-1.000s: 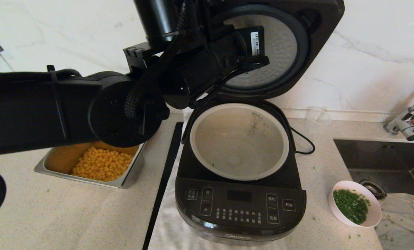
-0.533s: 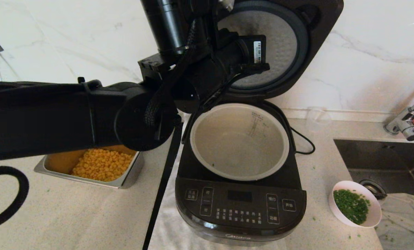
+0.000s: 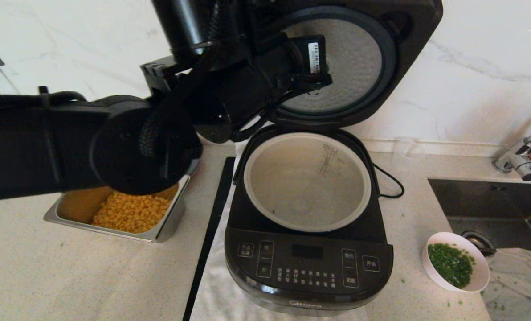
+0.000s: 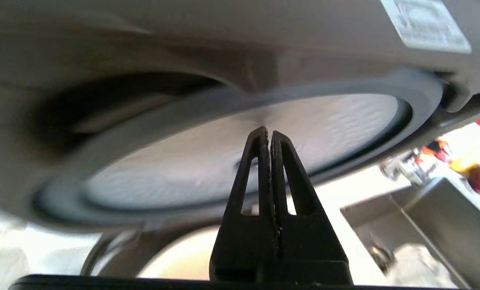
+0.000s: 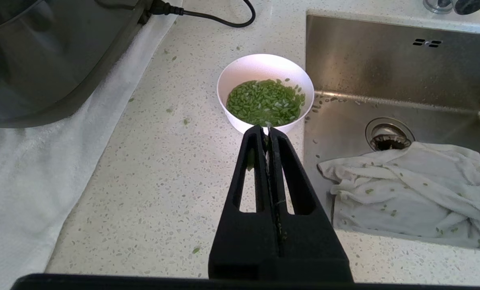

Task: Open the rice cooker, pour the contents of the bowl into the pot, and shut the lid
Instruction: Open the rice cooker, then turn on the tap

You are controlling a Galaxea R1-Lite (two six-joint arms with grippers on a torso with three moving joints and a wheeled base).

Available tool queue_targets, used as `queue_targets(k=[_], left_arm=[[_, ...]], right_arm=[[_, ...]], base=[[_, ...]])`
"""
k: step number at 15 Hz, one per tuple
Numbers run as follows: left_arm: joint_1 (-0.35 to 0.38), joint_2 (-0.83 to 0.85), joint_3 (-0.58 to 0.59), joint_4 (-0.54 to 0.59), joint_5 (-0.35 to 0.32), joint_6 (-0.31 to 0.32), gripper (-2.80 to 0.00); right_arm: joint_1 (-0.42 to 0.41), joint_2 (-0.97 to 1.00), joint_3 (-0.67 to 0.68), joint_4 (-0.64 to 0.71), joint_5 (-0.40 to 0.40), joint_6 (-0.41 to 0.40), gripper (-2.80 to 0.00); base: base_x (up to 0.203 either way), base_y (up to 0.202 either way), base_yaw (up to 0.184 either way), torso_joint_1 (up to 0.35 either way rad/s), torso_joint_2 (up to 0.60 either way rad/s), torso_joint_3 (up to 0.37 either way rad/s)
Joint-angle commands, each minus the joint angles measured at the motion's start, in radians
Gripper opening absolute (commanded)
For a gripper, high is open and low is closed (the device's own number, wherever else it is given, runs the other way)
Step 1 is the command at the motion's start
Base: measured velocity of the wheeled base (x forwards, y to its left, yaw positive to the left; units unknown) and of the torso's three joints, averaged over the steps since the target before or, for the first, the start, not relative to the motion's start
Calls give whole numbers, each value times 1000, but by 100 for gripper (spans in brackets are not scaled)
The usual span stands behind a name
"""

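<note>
Standing open on a white towel (image 3: pixel 212 290), the glossy black rice cooker (image 3: pixel 308 263) shows its round grey-beige inner pot (image 3: pixel 308 180), its hinged black lid (image 3: pixel 408 40) raised upright against the marble wall. The left gripper (image 4: pixel 269 133), fingers pressed together on nothing, hangs before the lid's dimpled silver underside. The small pale bowl (image 5: pixel 248 68) of chopped green herb bits (image 5: pixel 266 102) sits beside the steel sink (image 5: pixel 385 68), right of the cooker. Near it hovers the right gripper (image 5: pixel 268 129), also closed and empty. A steel tray (image 3: pixel 163 232) of corn lies left.
</note>
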Motion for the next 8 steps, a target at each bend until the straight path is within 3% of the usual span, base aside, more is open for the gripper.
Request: queue_targets(k=[1,6,8], left_arm=[[-1,-158,132,5,2,-12,-280],[11,-536,563,34,45,-13,-280],[103,-700,669,102,80,-16,-280]], right_arm=[[0,0,0,0,0,0,-280],[0,0,0,0,0,0,-280],[0,0,0,0,0,0,-280]], base=[[0,0,0,0,0,0],[0,0,0,0,0,0],[0,0,0,0,0,0]])
